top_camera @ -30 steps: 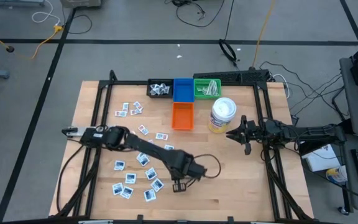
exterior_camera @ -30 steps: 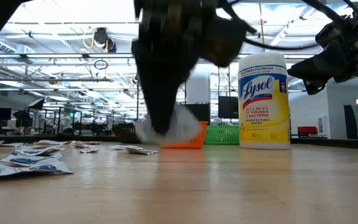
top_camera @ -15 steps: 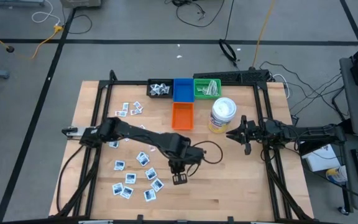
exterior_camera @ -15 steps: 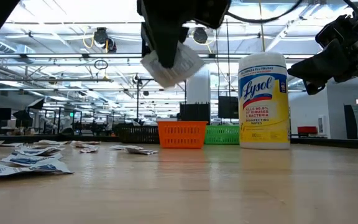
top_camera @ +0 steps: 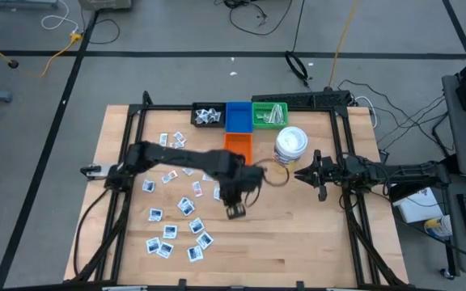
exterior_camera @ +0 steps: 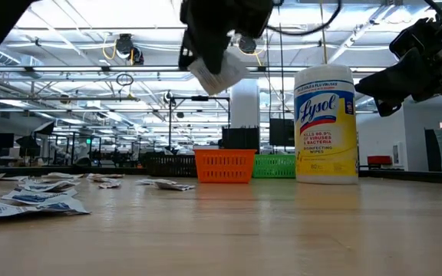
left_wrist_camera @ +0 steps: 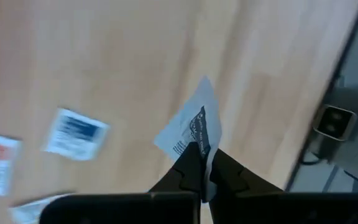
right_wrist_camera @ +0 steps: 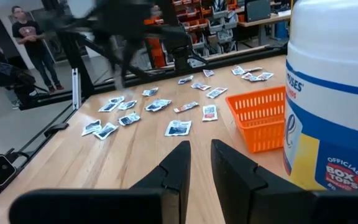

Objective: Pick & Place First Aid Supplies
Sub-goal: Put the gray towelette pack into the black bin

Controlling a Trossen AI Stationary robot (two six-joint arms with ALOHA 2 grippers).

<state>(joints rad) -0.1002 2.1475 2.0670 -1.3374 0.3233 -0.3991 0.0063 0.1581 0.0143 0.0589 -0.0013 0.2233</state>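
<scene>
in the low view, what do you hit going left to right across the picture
Loose packets on the table → left hand holding a packet up in the air → orange basket → green basket → Lysol wipes canister → right hand, raised at the far right.

**A:** so what's actually on the wooden table (top_camera: 298, 242)?

**B:** loose white packets (top_camera: 176, 230) scattered on the side of the left gripper (top_camera: 235, 211) away from the right arm. Past that gripper toward the far edge: orange basket (top_camera: 237, 145), then a row of black bin (top_camera: 208, 115), blue bin (top_camera: 237, 115), green bin (top_camera: 269, 114).

**A:** and the tub?

**B:** Lysol wipes canister (top_camera: 290, 148) stands upright just beside the right gripper (top_camera: 300, 174).
</scene>
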